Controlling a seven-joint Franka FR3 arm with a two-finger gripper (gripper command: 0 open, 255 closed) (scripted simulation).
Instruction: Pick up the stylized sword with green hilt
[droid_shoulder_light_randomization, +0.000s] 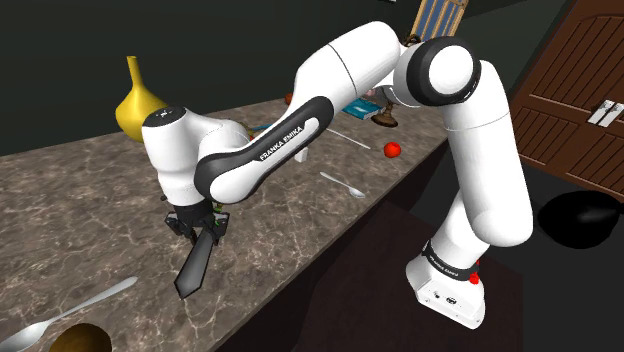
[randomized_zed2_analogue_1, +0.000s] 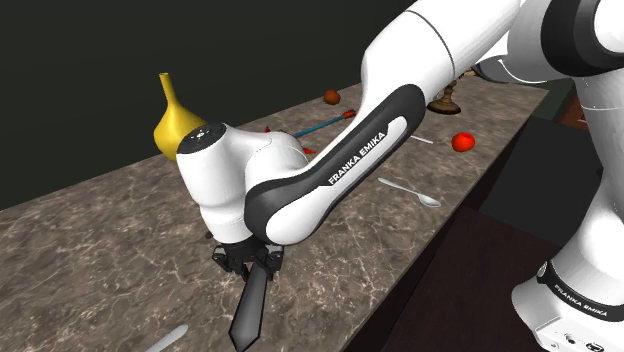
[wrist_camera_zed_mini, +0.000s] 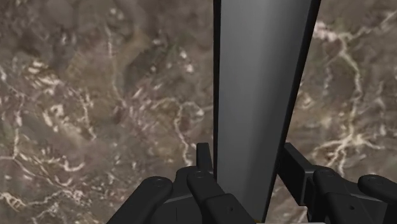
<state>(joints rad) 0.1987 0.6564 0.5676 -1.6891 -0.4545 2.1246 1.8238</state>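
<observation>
- The gripper has its 2 fingers clamped on the sword, 1 on each side of the blade. They're only as far apart as the blade is thick.
- The sword hangs blade-down, a bit tilted, over the marble counter. Can't tell if the tip touches.
- Nothing's crowding it. The arm's own elbow is right above, and a big spoon lies near, toward the shoulder view's lower left.
- Further along are a small spoon, a red ball and a thin stick, all well apart from the sword.
- The yellow vase stands behind the gripper at the counter's back edge. Can't see inside.
- A black bowl sits off the counter beyond the stand, contents not visible.
</observation>
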